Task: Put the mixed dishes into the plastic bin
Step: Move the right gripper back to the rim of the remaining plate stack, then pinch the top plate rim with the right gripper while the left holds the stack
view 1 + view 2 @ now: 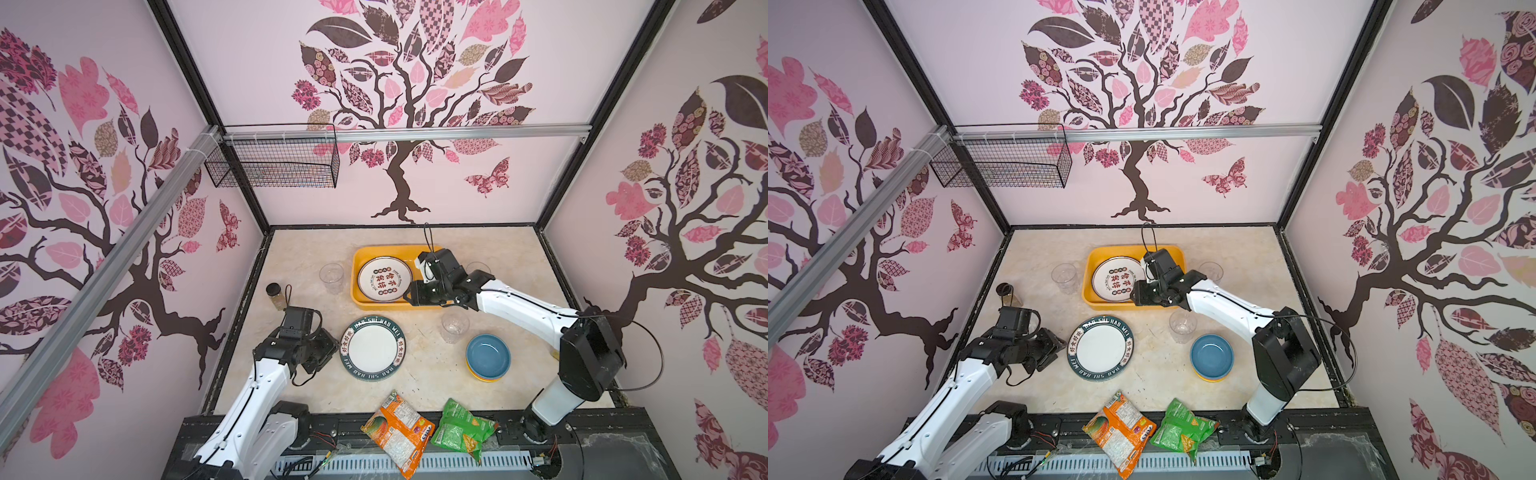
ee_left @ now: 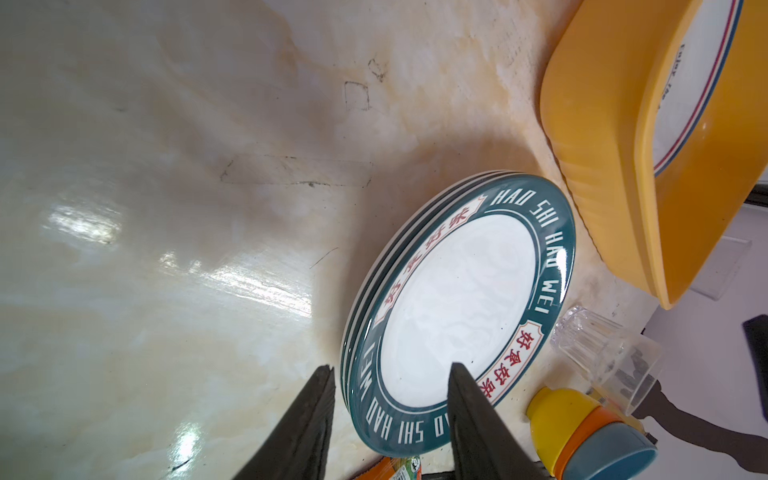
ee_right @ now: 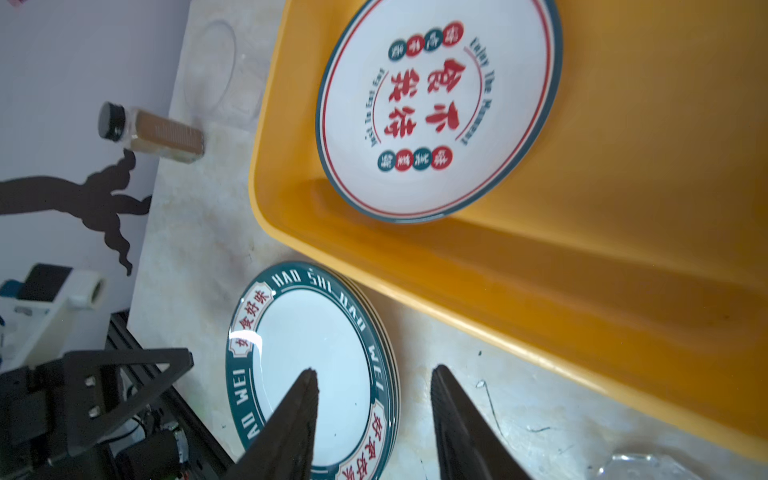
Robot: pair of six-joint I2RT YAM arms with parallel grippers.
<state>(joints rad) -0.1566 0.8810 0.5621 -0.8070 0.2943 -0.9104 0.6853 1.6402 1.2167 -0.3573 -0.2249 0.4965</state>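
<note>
The next dish to go seems to be the top one of the green-rimmed plates (image 1: pixel 372 348), stacked on the table (image 1: pixel 419 374) just in front of the plastic bin (image 1: pixel 356 286) (one red-lettered plate (image 1: pixel 384 272) already lies inside it). A good grasp would pinch only the uppermost rim, lift it clear of the bin wall and lay it flat. The left gripper (image 2: pixel 390 370) is half open and empty, its jaws still above and just left of that rim. The right gripper (image 3: pixel 374 370) hovers over the bin's near wall, also parted, grasping nothing.

green-rimmed plate (image 2: pixel 457 316) "HAO SHI HAO WEI", red-character plate (image 3: pixel 436 108) "Enjoy The Moment"
</note>
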